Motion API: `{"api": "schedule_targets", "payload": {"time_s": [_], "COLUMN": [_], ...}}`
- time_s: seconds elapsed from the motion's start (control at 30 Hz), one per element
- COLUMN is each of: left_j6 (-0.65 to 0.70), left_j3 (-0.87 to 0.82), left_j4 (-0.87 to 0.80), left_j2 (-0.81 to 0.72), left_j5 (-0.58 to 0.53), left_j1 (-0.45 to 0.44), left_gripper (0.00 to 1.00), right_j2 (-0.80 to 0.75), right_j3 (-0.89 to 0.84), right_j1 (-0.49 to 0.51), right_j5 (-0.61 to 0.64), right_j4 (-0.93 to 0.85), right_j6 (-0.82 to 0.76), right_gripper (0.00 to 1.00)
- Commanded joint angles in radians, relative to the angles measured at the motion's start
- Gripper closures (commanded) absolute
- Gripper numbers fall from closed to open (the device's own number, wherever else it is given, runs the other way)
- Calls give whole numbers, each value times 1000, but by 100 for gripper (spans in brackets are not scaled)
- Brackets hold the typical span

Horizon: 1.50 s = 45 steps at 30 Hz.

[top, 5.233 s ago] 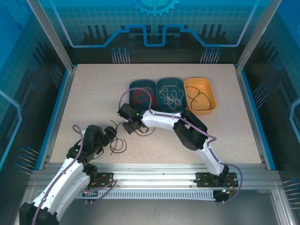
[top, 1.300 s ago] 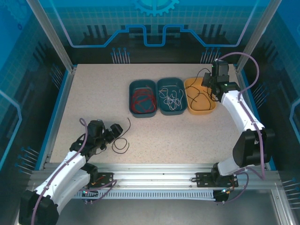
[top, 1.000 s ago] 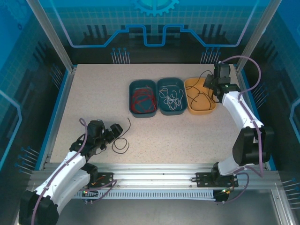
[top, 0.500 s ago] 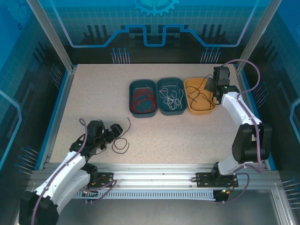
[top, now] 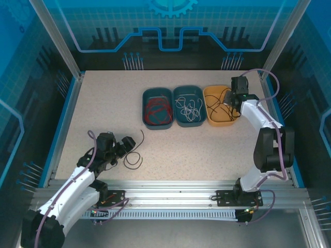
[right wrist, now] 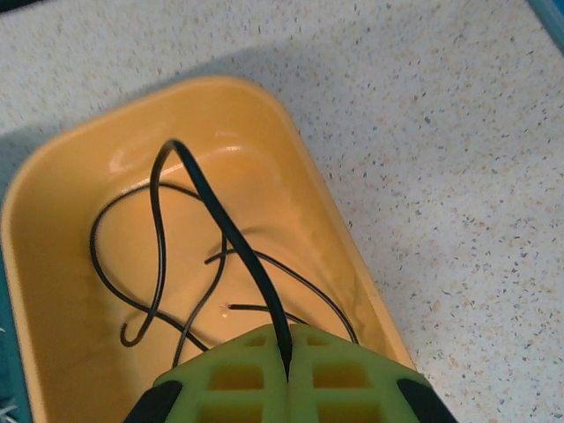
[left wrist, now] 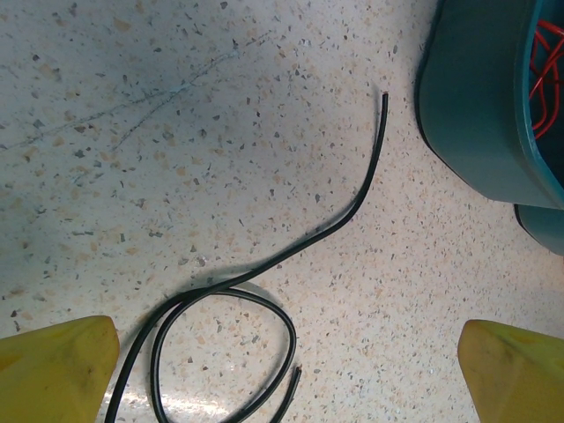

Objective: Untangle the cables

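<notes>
1. Now at the orange tray (top: 221,124), far right, no longer mid-table as five seconds back: right gripper (top: 230,99).
2. Nearest, at near left: left gripper (top: 122,148), low over the table (top: 103,103), jaws spread wide, gripping nothing, placed as before.
3. Just ahead of its fingertips (left wrist: 55,370): black cable (left wrist: 357,205) flat on the table. Coils in a loop by the fingers, then curves a tail toward the left teal tray (top: 156,89), stopping short of it.
4. Farther: three trays side by side in a row. Red cables (top: 156,111) in the left teal tray, white cables (top: 189,108) in the middle tray (top: 189,87).
5. Far right: right gripper (right wrist: 287,357) clamped shut on the held cable (right wrist: 225,227) above the orange tray (right wrist: 53,379). Arches up from the fingers and drops into that tray, among more thin black wire (right wrist: 95,264).
</notes>
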Motion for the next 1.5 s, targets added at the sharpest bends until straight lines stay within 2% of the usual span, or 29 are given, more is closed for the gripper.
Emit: {"api": "schedule_targets", "payload": {"time_s": [0.0,0.5,0.77,0.9,1.0,1.17,1.47], "left_j6": [3,-1,1,-1,-3,0,0], "left_j3": [-4,-14,-14,-16,-20,-14,-12], "left_j4": [9,-1,-3,-5,-2,-6,-9], "left_j2": [4,-13,-14,-20,-26,-27,-29], "left_j5": [9,7,10,8,8,8,8], "left_j1": [10,10,10,10,10,10,10], "left_gripper": [1,1,1,1,1,1,1], "right_j2": [65,351,433,445,436,402,309], "right_j3": [62,317,399,412,405,388,373], "right_j1": [28,72,75,75,80,96,111], "right_j5": [-5,100,200,205,195,200,206], "right_j4": [-57,-248,-302,-307,-302,-286,-288], "right_j6": [-44,-145,-178,-195,-199,-209,-210], "right_gripper": [98,95,93,92,86,68,55]}}
